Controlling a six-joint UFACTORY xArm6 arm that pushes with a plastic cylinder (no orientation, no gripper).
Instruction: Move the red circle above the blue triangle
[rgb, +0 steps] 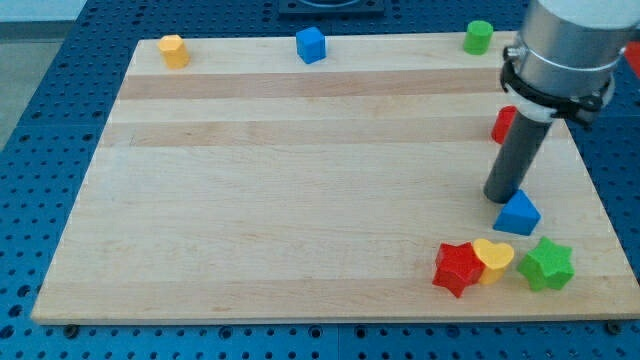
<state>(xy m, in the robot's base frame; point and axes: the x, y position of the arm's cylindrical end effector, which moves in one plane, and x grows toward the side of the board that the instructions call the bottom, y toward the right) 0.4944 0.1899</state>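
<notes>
The small red circular block (503, 124), apparently a short cylinder of painted wood or plastic, stands near the right edge of the pale wooden bench (300, 200), and much of it shows, because the arm's dark rod covers only its right part. Taking the small blue triangular block (517, 212) as the landmark, the red circle sits above it toward the view's top and a little to the view's left, with a gap between the two. The rod's tip (502, 199) rests just above and left of the blue triangle, apparently touching or nearly touching its upper edge, and below the red circle. There is no hand on this arm, so nothing is spread, pressed together or pinching; only the rod's end can act on things. The red circle looks light, rigid and not fragile, and should slide readily on the smooth bench. Its round side gives no flat face, so an off-centre push would likely let it roll off the tip sideways; contact is best aimed through its middle. Below the blue triangle lie a red star-shaped block (458, 268), a yellow heart-shaped block (493, 259) and a green star-shaped block (546, 264), clustered closely. By this view the red circle seems close to where the task wants it.
</notes>
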